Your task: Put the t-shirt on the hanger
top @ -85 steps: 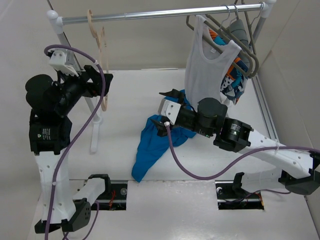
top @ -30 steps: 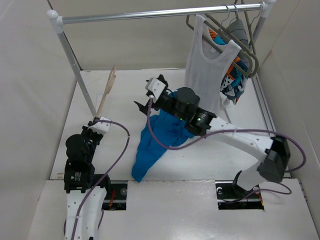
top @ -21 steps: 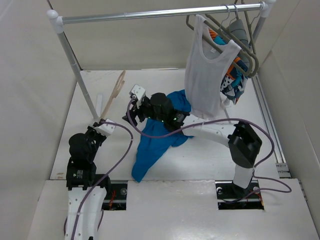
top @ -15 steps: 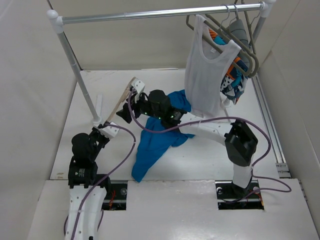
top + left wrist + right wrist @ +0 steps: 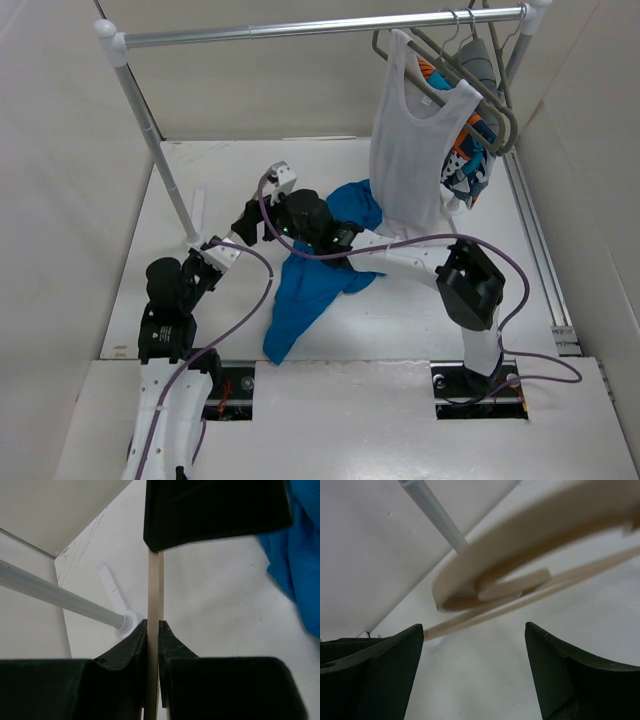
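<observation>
Left gripper (image 5: 153, 629): your left jaws are clenched on the thin edge of the hanger (image 5: 154, 590), one black finger on each side of the pale wood.
Right gripper (image 5: 474, 630): your right jaws stand spread wide. The hanger's curved shoulder and thin lower bar cross just beyond the fingertips (image 5: 412, 640), and neither pad touches the wood.
Hanger: you find it low over the table (image 5: 400, 320), at the left of the middle, between your two grippers. It is pinched at one end by the left one, and from above it is almost wholly hidden by the arms.
T-shirt (image 5: 318, 272): blue, it lies crumpled on the table under your right arm, sticking out in front of and behind it. It is not on the hanger.
Right arm: it reaches from its base at the near right across the blue cloth toward the left.
Rack: a metal rail (image 5: 320, 27) runs along the far side, and its slanted left post (image 5: 150, 130) comes down just beside the grippers.
Other clothes: a white tank top (image 5: 408, 140) hangs on grey hangers (image 5: 480, 75) at the rail's right end, with patterned fabric behind it.
</observation>
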Controlling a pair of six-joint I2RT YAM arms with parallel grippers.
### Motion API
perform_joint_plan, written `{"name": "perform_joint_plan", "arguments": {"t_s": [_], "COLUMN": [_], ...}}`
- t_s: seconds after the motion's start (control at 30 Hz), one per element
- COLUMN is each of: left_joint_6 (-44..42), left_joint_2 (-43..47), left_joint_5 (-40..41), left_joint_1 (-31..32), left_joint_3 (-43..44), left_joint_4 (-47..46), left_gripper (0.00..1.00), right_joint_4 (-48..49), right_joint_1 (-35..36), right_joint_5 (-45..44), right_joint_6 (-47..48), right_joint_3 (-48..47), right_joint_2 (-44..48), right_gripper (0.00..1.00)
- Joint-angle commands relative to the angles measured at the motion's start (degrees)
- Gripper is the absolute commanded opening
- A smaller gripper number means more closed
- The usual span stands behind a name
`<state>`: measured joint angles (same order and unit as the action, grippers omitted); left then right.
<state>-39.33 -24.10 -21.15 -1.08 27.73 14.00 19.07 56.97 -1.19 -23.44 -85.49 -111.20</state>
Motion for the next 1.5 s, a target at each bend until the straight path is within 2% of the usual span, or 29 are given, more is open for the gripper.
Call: {"name": "perform_joint_plan", "arguments": {"t_s": [0.0, 0.17, 0.5, 0.57, 0.63, 0.7, 0.73, 0.9, 1.13, 1.17, 1.4, 1.43, 1.47], "left_joint_6": [1.0, -0.2, -2.7, -2.2, -2.2, -2.2, -2.2, -2.2, -6.0, -6.5, -9.8, -10.8, -12.9], "left_joint_2": [0.7, 3.3, 6.4, 7.0, 7.7, 8.2, 8.2, 11.0, 11.5, 12.1, 14.8, 15.3, 15.3], "left_joint_5": [-1.9, -2.6, -3.3, -3.9, -3.9, -4.5, -5.1, -6.5, -7.9, -7.9, -9.6, -10.1, -10.1], "left_joint_1": [0.2, 0.2, 0.2, 0.2, 0.2, 0.2, 0.2, 0.2, 0.2, 0.2, 0.2, 0.2, 0.2], "left_joint_3": [0.4, -0.1, -1.3, -1.8, -2.4, -2.4, -2.4, -2.9, -2.9, -2.9, -3.5, -3.5, -3.5], "left_joint_4": [-5.8, -4.2, -2.6, -2.6, -2.1, -1.5, -1.0, -1.6, 1.0, 1.0, 2.2, 3.0, 3.6], "left_gripper": [0.00, 0.00, 0.00, 0.00, 0.00, 0.00, 0.00, 0.00, 0.00, 0.00, 0.00, 0.00, 0.00], "right_joint_4": [-8.2, -10.2, -8.9, -9.5, -10.2, -10.2, -10.2, -10.2, -10.2, -9.7, -9.7, -9.7, -9.7], "right_joint_1": [2.3, 3.4, 3.9, 3.9, 3.9, 3.9, 3.9, 3.9, 3.9, 3.9, 3.4, 2.9, 2.9], "right_joint_5": [-5.2, -3.3, -5.5, -5.5, -5.5, -6.1, -6.1, -2.4, 0.5, 1.0, 3.9, 4.7, 5.3], "right_joint_6": [-2.8, -9.8, -14.0, -15.2, -15.2, -15.2, -15.2, -17.3, -17.3, -17.3, -17.3, -17.3, -16.7], "right_joint_3": [-4.4, -7.8, -10.7, -10.7, -10.7, -10.7, -10.7, -11.3, -11.9, -11.9, -10.1, -10.1, -10.7], "right_joint_2": [3.2, -0.8, -5.8, -6.3, -6.8, -7.4, -8.0, -10.1, -11.1, -11.7, -11.7, -12.5, -12.5], "right_gripper": [0.87, 0.87, 0.87, 0.84, 0.78, 0.66, 0.63, 0.56, 0.12, 0.00, 0.00, 0.09, 0.23]}}
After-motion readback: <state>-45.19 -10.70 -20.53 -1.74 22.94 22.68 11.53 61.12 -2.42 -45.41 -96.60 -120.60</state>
